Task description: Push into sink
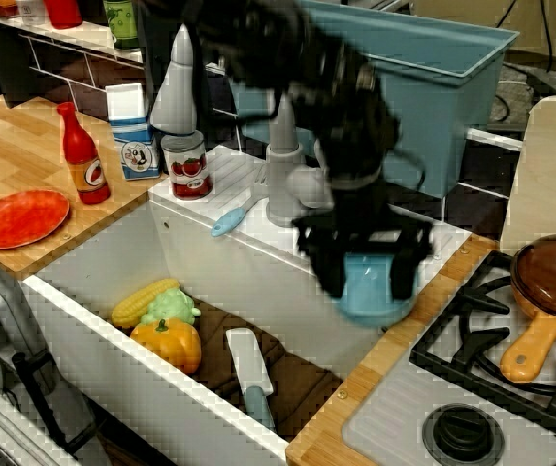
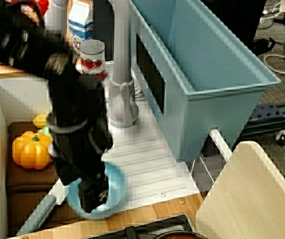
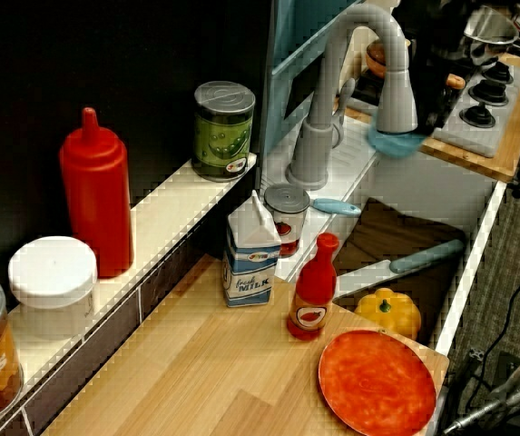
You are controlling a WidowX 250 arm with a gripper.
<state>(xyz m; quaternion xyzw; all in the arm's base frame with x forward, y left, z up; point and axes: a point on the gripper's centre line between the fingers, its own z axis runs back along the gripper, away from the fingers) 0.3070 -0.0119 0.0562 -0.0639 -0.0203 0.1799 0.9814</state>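
Observation:
A light blue bowl (image 1: 370,297) (image 2: 113,186) (image 3: 396,143) rests at the end of the ribbed drainboard (image 2: 147,164) nearest the stove, partly overhanging the rim of the sink (image 1: 244,282). The sink is a deep white basin with a brown mat (image 1: 302,379) on its bottom. My black gripper (image 1: 367,277) (image 2: 90,191) points down over the bowl, open, with one finger on each side and blue showing between them. In the side view the faucet (image 3: 355,50) hides part of the gripper. The arm covers the bowl's far part.
In the sink lie a corn cob (image 1: 144,302), a green vegetable (image 1: 171,310), an orange pumpkin (image 1: 168,344) and a spatula (image 1: 251,374). A blue tub (image 1: 423,87) stands behind the drainboard. A stove (image 1: 491,379) with a brown pot (image 1: 554,282) is on the right. A tomato can (image 1: 186,165) and a blue spoon (image 1: 231,219) sit left of the faucet.

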